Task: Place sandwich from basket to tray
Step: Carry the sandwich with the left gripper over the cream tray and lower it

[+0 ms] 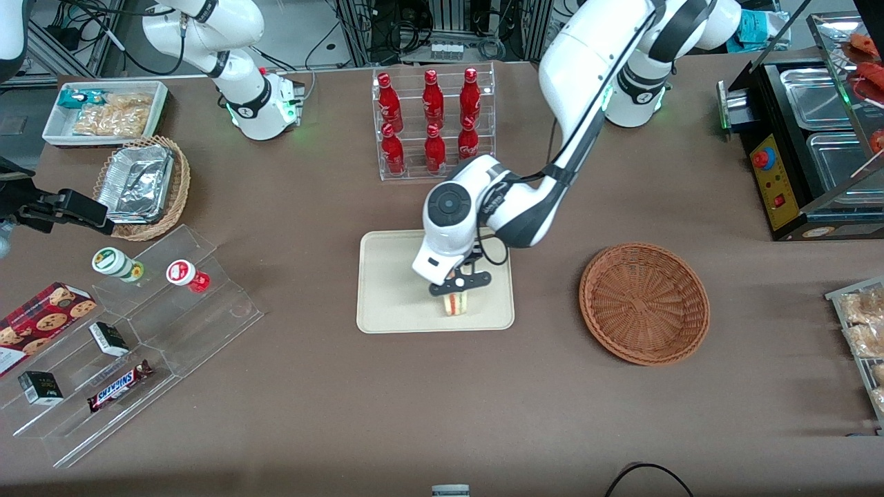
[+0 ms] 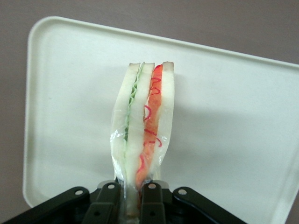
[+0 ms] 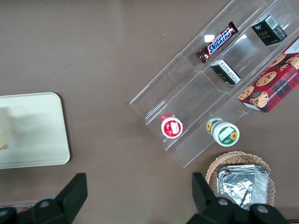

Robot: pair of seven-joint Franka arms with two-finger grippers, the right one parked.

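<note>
Sandwich (image 1: pixel 455 302) hangs pinched at one end by the gripper (image 1: pixel 461 285), low over the tray (image 1: pixel 387 304) and well clear of the empty basket (image 1: pixel 644 302). Best to lower until the bread rests, then release gently so it doesn't topple off.

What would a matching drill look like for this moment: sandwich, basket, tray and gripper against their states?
Things:
1. sandwich
2. basket
3. tray
4. gripper

States:
A. holds nothing, toward the working arm's end
B. shut on the wrapped wedge, over the tray
C. upright, pinched at one end
D. cream, under the sandwich

Pairs: 1-C, 2-A, 3-D, 4-B
</note>
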